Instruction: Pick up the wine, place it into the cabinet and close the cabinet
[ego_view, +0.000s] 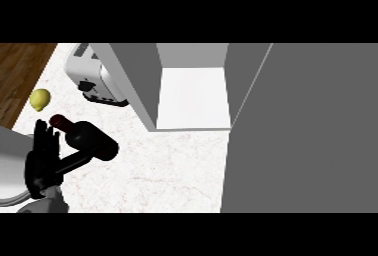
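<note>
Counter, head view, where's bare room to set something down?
Bare counter lies between the wine bottle and the open cabinet; the cabinet's white floor is bare too. It's crowded at left: toaster, lemon, left hand.

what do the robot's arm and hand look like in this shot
Only one arm shows, at the lower left: a smooth, rounded grey forearm ending in a black left hand with slim, segmented fingers and a thicker thumb. No cables, markings or sleeve are visible. The right hand is out of view.
</note>
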